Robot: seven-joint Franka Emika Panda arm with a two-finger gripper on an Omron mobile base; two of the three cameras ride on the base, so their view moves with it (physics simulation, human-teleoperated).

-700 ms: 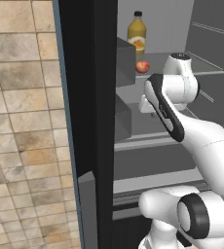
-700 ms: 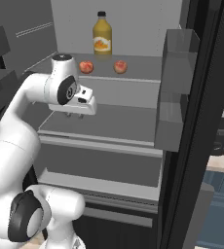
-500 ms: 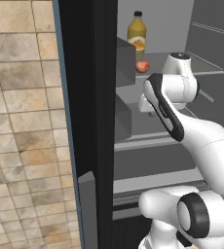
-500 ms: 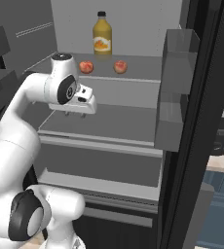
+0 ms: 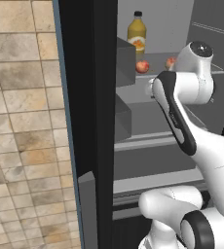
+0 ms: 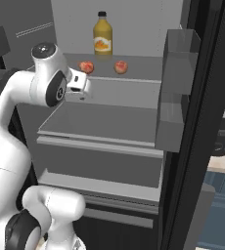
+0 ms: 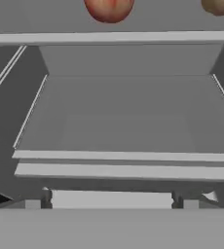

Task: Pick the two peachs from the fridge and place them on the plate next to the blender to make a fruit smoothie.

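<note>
The tall fridge with the black door and frame looked smooth and faintly glossy on its outer edges, while its grey inner walls and flat grey shelves were matt, like moulded plastic. The boxy grey door bins looked semi-translucent and smooth. The two small round red-orange peaches had a soft, dull skin with yellowish patches. The orange juice bottle with the black cap appeared as smooth clear plastic with a slight sheen. The tan tiled wall looked like mottled stone, matt, with darker grout lines.
</note>
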